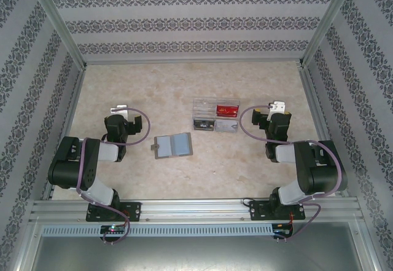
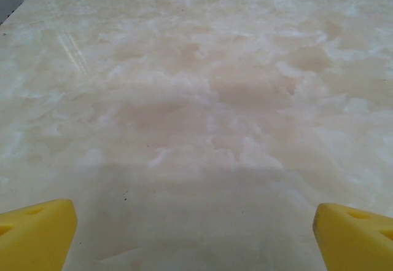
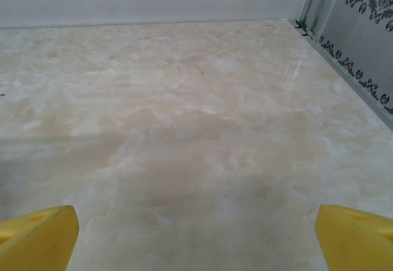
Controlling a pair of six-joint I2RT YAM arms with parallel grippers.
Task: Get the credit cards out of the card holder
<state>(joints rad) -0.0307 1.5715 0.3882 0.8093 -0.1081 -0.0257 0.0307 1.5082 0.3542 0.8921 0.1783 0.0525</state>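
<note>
Top external, centre: clear tray [image 1: 198,104] holds red card [image 1: 226,109], dark card [image 1: 203,124] and pale card [image 1: 226,126] in separate compartments; card holder [image 1: 172,145] lies open at its lower left. Spread wide: left gripper [image 2: 196,234], right gripper [image 3: 196,237].

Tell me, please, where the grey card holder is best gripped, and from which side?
The card holder lies open and flat on the table, leaving little to pinch from above. Its small tab juts out from the left edge, so that is probably the best hold, approached low from the left by the open left gripper, which sits nearer.
</note>
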